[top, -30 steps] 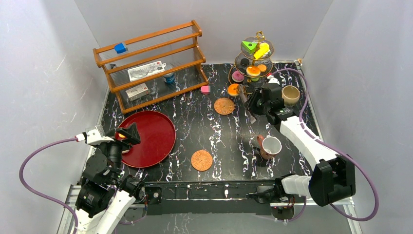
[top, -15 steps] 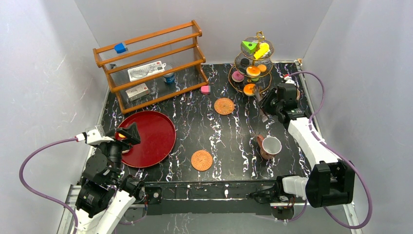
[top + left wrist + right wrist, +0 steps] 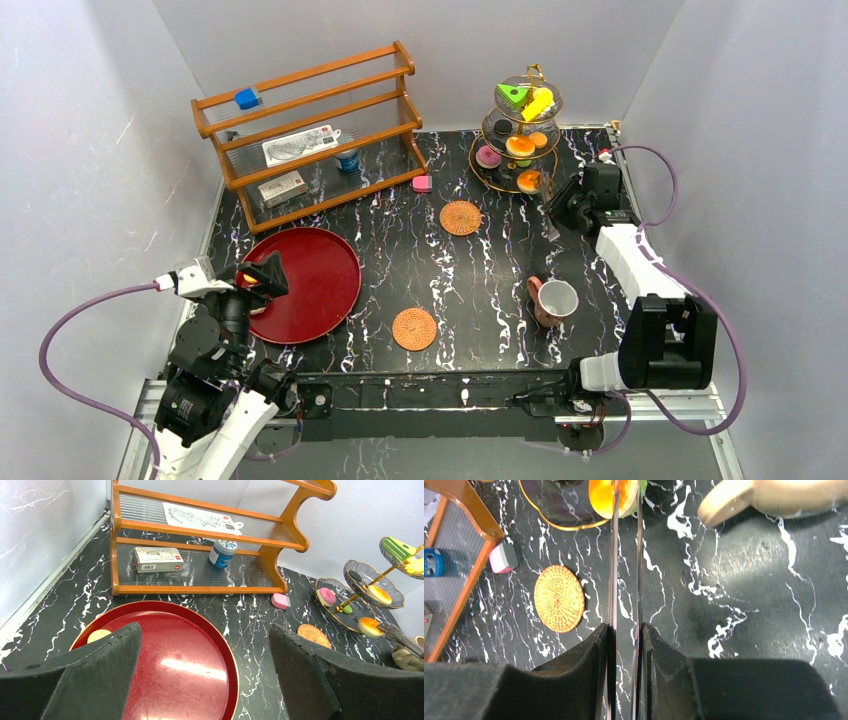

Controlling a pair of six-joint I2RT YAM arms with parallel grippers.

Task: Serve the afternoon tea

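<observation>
our right gripper [image 3: 625,630], clenched on thin tongs [image 3: 613,580], carries the orange-topped bun onto the stand's bottom tier; we judge it light, rigid and slick, so pinch its rim gently.

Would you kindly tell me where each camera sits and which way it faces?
Top external: above and behind, looking down on the table; left arm and right arm show.
Left wrist: on the left tool, facing red tray and wooden shelf; open fingers show.
Right wrist: on the right tool, facing the table; fingers clamp tongs.
Both wrist views share the far coaster.
</observation>
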